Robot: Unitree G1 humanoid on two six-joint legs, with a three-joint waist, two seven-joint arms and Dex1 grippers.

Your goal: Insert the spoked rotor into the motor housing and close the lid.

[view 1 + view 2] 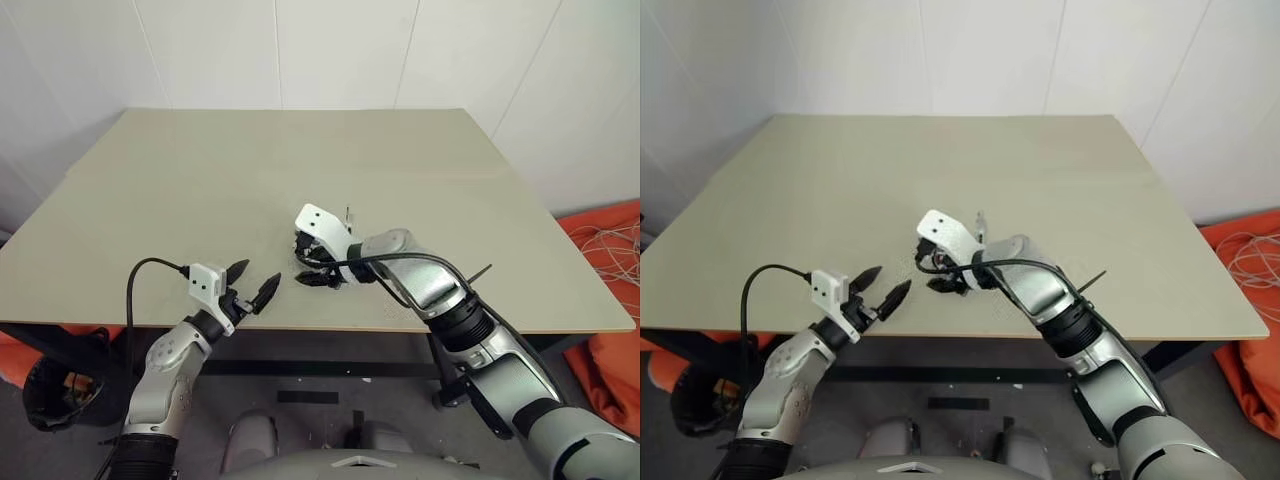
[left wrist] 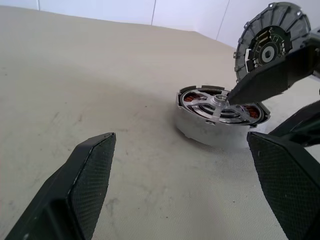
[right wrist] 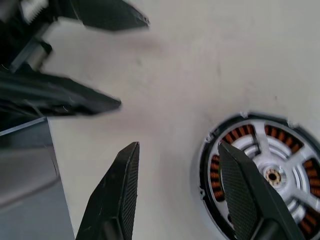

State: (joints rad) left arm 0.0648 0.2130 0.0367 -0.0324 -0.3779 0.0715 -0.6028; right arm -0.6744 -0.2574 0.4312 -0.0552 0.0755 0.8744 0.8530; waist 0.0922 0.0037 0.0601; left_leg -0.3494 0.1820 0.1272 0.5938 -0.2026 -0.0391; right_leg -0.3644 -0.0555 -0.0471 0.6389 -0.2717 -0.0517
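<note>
Left hand (image 1: 254,283) gapes at table (image 1: 200,190) edge, wide tabletop beyond.

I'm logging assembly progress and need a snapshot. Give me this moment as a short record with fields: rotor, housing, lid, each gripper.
rotor: silver, spoked, seated in the housing, copper windings showing through the gaps
housing: flat on the table, near its front edge
lid: dark grey finned disc, on edge behind the housing, not yet on it
right gripper: open, holding nothing, one finger over the rotor
left gripper: open, empty, apart from the housing, pointing toward it
step left: close the lid
</note>
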